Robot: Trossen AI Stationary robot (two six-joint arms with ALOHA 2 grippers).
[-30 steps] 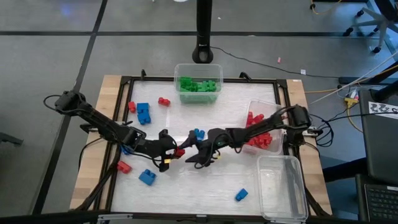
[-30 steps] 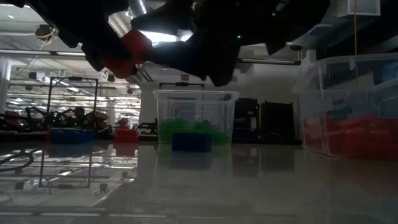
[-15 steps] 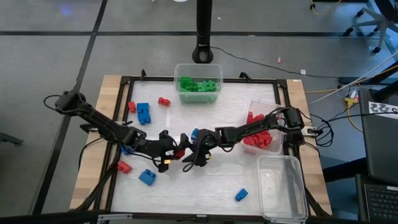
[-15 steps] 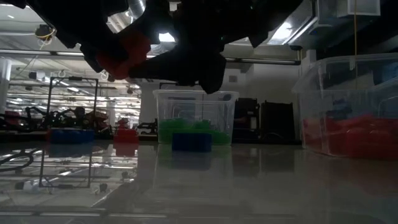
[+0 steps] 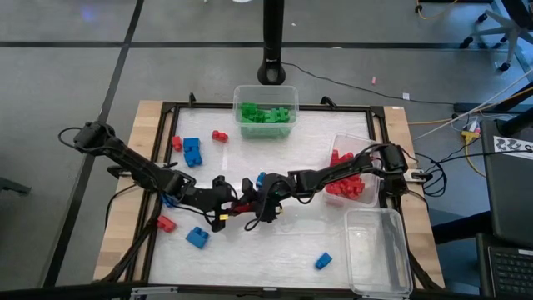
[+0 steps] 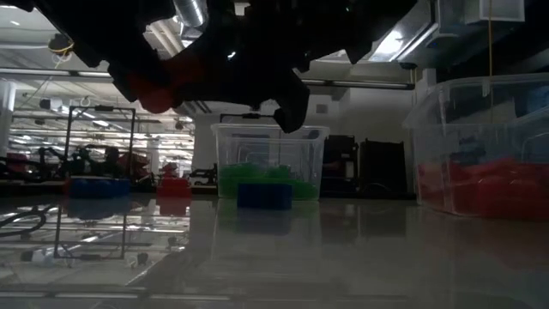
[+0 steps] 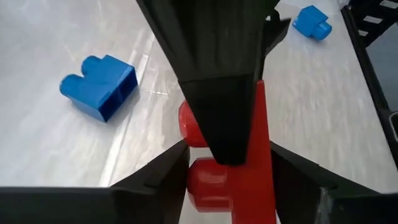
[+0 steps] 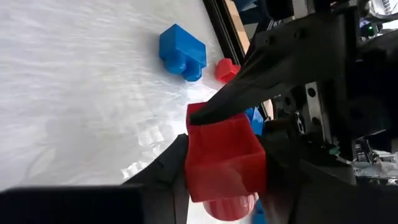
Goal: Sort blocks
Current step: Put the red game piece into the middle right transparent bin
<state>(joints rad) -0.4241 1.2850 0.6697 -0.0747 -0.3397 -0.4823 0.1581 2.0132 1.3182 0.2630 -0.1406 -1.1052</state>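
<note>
A red block [image 5: 241, 202] hangs over the table's middle between both grippers. My left gripper [image 5: 228, 202] comes from the table's left and my right gripper [image 5: 253, 205] from its right; each is shut on the block. In the low view the block [image 6: 163, 81] shows high above the table top under the dark arms. Loose blue blocks [image 5: 192, 151] [image 5: 197, 237] [image 5: 323, 261] and red blocks [image 5: 220, 135] [image 5: 166, 223] lie on the white table. My left gripper pinches the red block's near part [image 7: 249, 186] between its two fingers, one finger beside the studs [image 7: 205, 180] and one on the opposite face. The fingers slant down from the table's left. The block is lifted clear of the table. My right gripper pinches the block's two opposite side faces [image 8: 224, 155] between its two fingers, coming at it from the table's right on a shallow downward slant. A stud [image 8: 227, 208] shows between the fingers. The block hangs clear of the table, with the left gripper's finger [image 8: 249, 81] on its left end.
A clear tub of green blocks [image 5: 266, 117] stands at the far edge. A tub of red blocks [image 5: 350, 179] sits at the right, with an empty clear tub [image 5: 379, 250] nearer. A blue block [image 5: 262, 178] lies just beyond the grippers.
My right gripper has moved toward the table's left up to the left gripper, tipped a little, and shut its wide-open fingers on the red block. The left gripper and the block have stayed where they were.
</note>
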